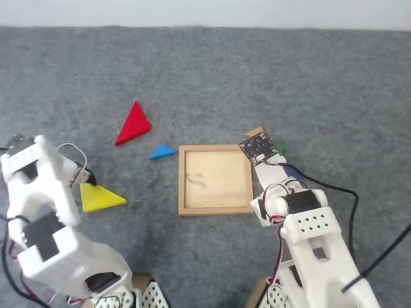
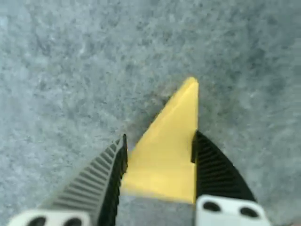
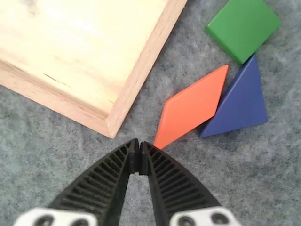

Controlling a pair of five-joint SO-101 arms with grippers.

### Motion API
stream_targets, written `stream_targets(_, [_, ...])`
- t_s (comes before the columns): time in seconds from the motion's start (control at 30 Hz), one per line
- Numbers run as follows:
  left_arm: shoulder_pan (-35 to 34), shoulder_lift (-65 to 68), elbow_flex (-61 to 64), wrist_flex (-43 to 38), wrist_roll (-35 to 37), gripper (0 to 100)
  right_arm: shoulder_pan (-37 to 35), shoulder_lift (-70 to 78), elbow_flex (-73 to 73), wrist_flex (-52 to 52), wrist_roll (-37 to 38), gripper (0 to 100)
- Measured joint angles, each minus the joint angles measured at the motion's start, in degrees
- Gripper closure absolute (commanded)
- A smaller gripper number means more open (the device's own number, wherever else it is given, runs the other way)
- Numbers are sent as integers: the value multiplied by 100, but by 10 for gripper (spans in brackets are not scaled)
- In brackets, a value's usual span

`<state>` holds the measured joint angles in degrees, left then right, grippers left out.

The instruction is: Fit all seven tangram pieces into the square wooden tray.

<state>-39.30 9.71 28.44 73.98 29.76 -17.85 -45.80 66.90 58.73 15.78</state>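
My left pincer (image 2: pixel 159 137) straddles the smooth yellow triangle (image 2: pixel 162 165) on the fuzzy grey bench (image 2: pixel 70 56); my right pincer (image 3: pixel 139 147), pressed together, sits near the wooden tray (image 3: pixel 146 70) corner.

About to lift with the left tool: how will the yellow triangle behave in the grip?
Probably stiff: the yellow triangle looks like a flat, solid, painted block with crisp edges. Its sides taper between the left tool's fingers, so it may squirt backward under squeeze. Flat on the carpet, it shouldn't roll.
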Motion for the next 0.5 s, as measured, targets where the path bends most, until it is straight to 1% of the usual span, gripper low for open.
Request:
stream_targets(0.13, [18, -290, 554, 167, -123, 747, 0, 0, 0, 0, 0, 979])
stream_targets(0.2, [26, -598, 826, 404, -343, 758, 0, 0, 0, 0, 0, 979])
stream_targets(0.3, [26, -1116, 993, 765, -484, 758, 0, 0, 0, 0, 0, 979])
stream_targets(0.43, [26, -1363, 1196, 800, -501, 755, 0, 0, 0, 0, 0, 979])
stream_targets(0.5, [26, -1345, 1327, 668, -501, 735, 0, 0, 0, 0, 0, 979])
